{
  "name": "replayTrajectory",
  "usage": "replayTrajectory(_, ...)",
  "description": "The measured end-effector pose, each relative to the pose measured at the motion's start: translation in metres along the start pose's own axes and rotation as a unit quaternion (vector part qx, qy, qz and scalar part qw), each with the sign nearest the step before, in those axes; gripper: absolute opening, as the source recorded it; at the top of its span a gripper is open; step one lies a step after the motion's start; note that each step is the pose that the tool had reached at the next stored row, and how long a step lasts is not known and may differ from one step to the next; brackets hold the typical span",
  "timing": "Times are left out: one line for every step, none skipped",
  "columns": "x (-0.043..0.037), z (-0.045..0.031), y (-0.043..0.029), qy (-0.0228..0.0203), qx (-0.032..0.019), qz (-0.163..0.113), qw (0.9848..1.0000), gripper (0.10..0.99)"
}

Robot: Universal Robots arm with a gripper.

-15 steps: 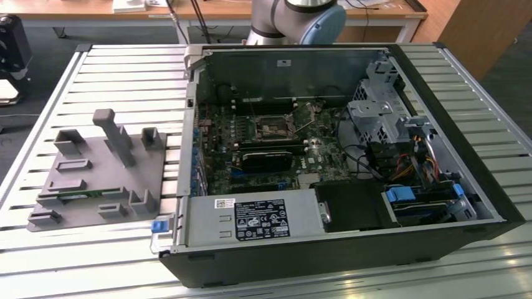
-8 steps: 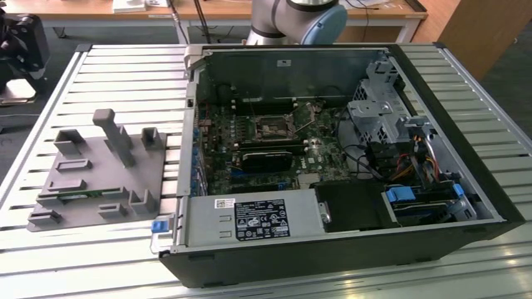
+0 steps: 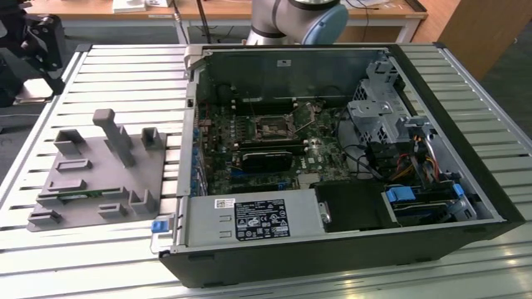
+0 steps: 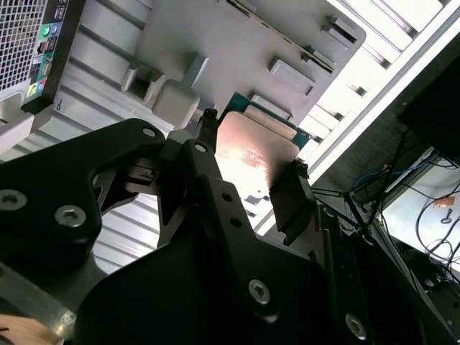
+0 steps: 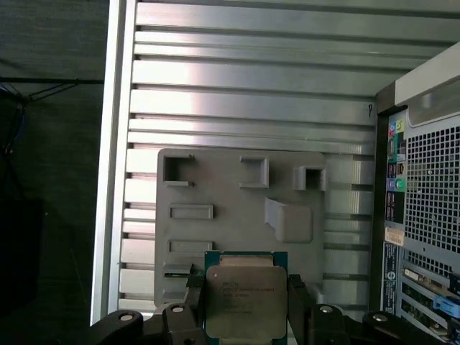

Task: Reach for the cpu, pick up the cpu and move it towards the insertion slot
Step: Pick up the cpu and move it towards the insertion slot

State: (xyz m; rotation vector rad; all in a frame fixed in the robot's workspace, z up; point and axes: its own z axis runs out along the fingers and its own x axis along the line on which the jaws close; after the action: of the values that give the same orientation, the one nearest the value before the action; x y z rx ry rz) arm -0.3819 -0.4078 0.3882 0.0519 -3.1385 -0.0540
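Tray point(image 3: 87, 177) sits by the slatted table's point(image 3: 124, 68) edge at the exterior view's left, just beside the open case point(image 3: 332, 258), whose slot point(image 3: 273, 128) lies mid-board. In the first wrist view, the gripper point(image 5: 246, 313) has its jaws clamped on the cpu point(image 5: 246, 295) by opposite edges, over the tray's rim.

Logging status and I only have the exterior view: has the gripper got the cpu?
Observer: Yes. In both wrist views the gripper is shut on the cpu, fingers on two opposite edges.
Operator: Where is it?
Observer: In the first wrist view it hangs in front of the grey tray, with the computer case's rear panel off to one side.
Operator: Which face shows?
Observer: Its silvery top faces that camera, green rim around it.
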Motion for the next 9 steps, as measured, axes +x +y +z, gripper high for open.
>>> replayTrajectory(-0.0019,0.0,-0.0001,0.0,0.0,0.0,1.0,0.541)
replayTrajectory(-0.0038,0.0,-0.0001,0.0,0.0,0.0,1.0,0.541)
replayTrajectory(-0.0057,0.0,-0.0002,0.0,0.0,0.0,1.0,0.541)
replayTrajectory(-0.0078,-0.0001,-0.0003,0.0001,0.0,0.0,1.0,0.541)
replayTrajectory(-0.0095,0.0,-0.0003,0.0,0.0,0.0,1.0,0.541)
replayTrajectory(-0.0115,-0.0001,-0.0004,0.0,0.0,0.0,1.0,0.541)
replayTrajectory(-0.0134,0.0,-0.0004,0.0,0.0,0.0,1.0,0.541)
replayTrajectory(-0.0154,0.0,-0.0005,0.0,0.0,0.0,1.0,0.541)
replayTrajectory(-0.0172,0.0,-0.0006,0.0,0.0,0.0,1.0,0.541)
